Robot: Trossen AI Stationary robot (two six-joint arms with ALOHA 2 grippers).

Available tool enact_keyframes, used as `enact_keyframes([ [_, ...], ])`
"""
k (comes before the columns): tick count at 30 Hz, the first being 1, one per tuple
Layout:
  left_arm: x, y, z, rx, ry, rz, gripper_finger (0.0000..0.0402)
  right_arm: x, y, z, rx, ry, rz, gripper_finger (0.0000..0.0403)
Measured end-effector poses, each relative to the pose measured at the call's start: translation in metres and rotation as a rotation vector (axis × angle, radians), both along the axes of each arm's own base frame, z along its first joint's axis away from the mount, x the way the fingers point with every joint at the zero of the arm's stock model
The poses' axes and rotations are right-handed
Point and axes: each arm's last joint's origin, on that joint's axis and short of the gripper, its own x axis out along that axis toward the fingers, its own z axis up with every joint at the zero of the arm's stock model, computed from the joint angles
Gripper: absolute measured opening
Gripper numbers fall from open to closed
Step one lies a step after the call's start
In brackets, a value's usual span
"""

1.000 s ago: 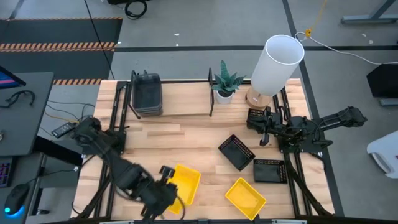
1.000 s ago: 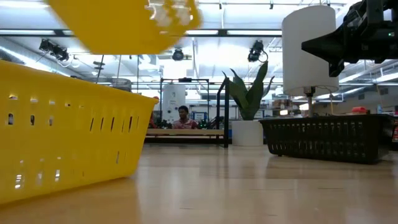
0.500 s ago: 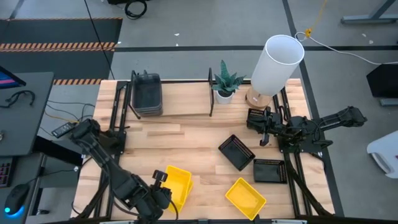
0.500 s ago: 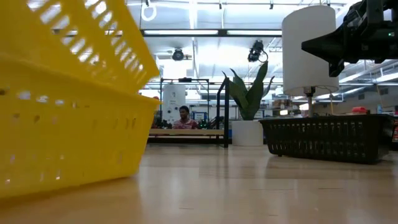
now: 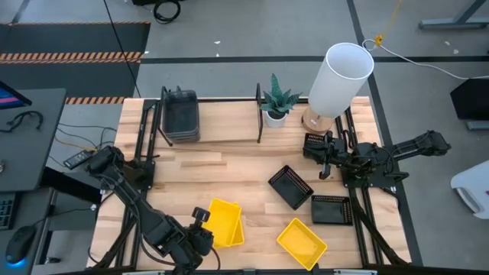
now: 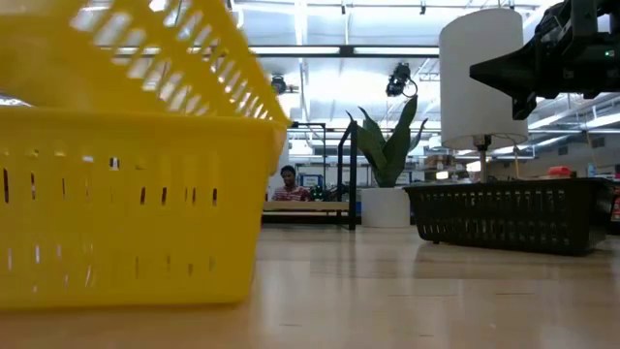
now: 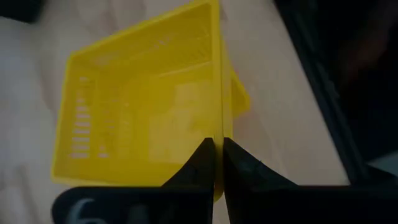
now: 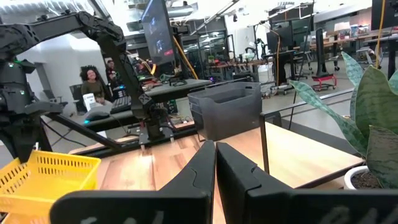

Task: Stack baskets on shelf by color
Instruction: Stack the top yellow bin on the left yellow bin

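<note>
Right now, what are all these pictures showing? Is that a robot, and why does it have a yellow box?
Yes, it is a robot with two dark arms at a wooden table. One picture looks down from above, one looks across the tabletop, and two come from little cameras on the arms' wrists. The left tool is pinching the rim of a yellow basket, tilted over a second yellow one. A third yellow basket and three black baskets lie on the table. Grey baskets sit stacked on the shelf, near a plant and a lamp. The right tool is shut and empty, raised above the table's right side.
</note>
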Motion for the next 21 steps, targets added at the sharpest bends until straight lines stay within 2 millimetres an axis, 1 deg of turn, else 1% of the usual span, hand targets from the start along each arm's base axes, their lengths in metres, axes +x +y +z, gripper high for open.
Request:
enact_keyframes([
  [7,0.005,0.001,0.002,0.010,-0.084,0.083,0.0015,0.000,0.000,0.000,0.000,0.000,0.000,0.0019],
  [11,0.011,0.003,0.003,-0.045,-0.114,0.161,0.0016,0.000,0.000,0.000,0.000,0.000,0.000,0.0019],
  [16,0.018,0.010,0.003,-0.150,-0.114,0.335,0.0021,0.000,0.000,0.000,0.000,0.000,0.000,0.0019],
  [21,0.023,0.012,-0.001,-0.188,-0.080,0.370,0.0032,0.000,0.000,0.000,0.000,0.000,0.000,0.0019],
])
